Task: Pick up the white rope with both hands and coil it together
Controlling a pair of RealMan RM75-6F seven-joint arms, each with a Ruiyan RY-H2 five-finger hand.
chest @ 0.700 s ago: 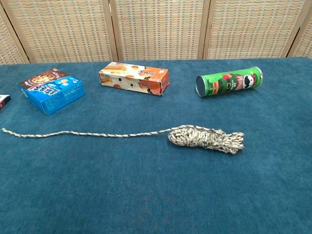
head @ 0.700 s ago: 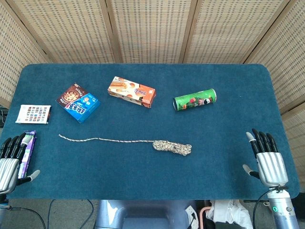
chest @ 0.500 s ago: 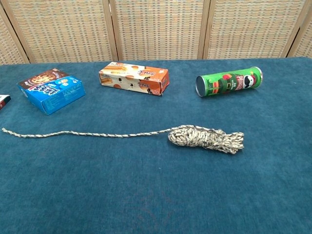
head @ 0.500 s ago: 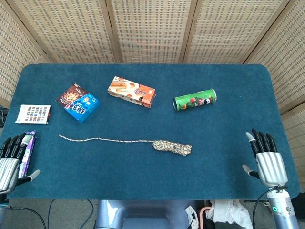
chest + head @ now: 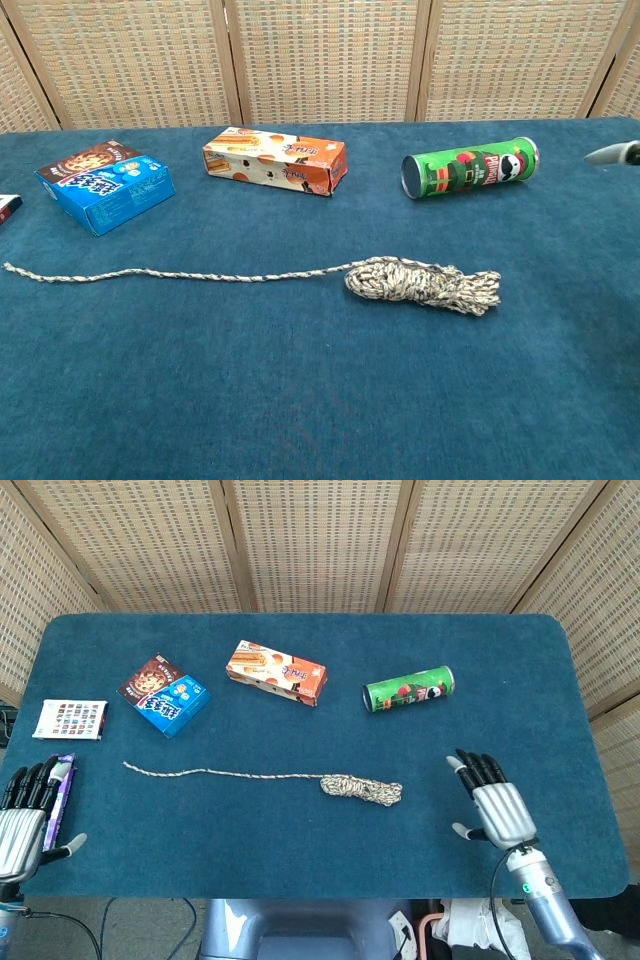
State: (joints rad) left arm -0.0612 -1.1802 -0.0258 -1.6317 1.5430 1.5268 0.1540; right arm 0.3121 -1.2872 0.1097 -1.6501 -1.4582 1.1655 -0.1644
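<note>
Rope [image 5: 362,788] lies mid-frame on the table [image 5: 300,850], half bundled, tail running left. Both robot hands, left [image 5: 25,815] and right [image 5: 497,805], spread and empty. Risk: grabbing the bundle loosens its loops.

Both the left hand [image 5: 22,825] and the right hand [image 5: 495,805] have ribbed silver backs and black fingers. A round green-and-white mark is on the right wrist.

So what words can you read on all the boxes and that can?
"Pringles": on the green can, just readable.
Blue box: letters too blurred to read.
Orange box: print too small.
White card and purple packet: unreadable.
</note>
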